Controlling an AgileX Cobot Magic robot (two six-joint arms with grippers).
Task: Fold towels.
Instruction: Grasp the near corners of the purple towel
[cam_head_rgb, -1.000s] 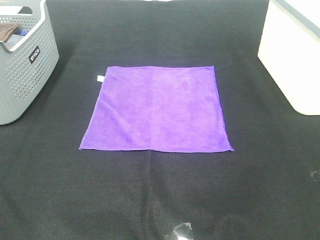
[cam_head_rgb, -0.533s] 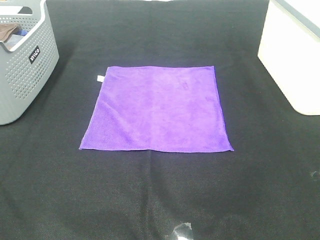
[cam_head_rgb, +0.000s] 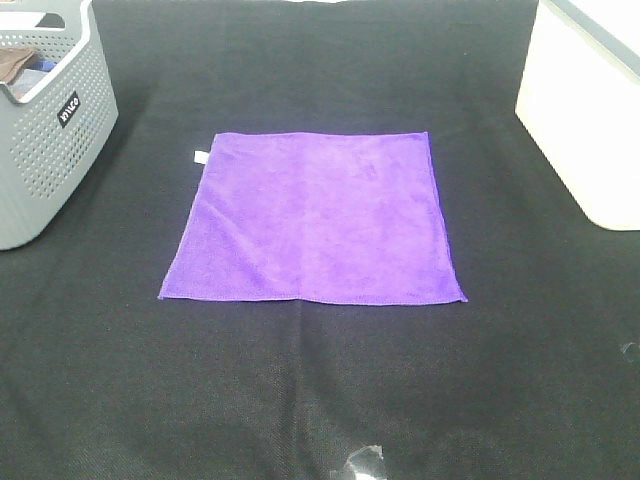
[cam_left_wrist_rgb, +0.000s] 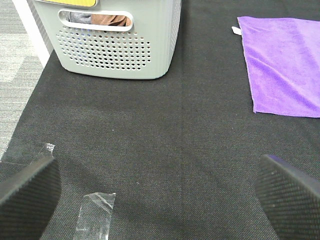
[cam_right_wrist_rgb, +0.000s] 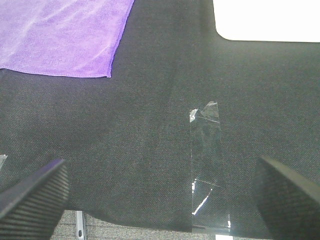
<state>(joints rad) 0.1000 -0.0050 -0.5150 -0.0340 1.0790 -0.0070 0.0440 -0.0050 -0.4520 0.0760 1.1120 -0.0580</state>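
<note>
On black matting (cam_head_rgb: 300, 400) the purple towel (cam_head_rgb: 315, 215) lies flat, white-tagged at one corner; both jaws gape empty.

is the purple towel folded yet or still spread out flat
Spread flat, not folded. The purple towel lies as a single square layer on the black mat, all four corners visible, white tag showing.

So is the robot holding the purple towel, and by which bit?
No, nothing is held. The left gripper and right gripper have their fingers wide apart over the black mat; the purple towel lies flat, untouched.
</note>
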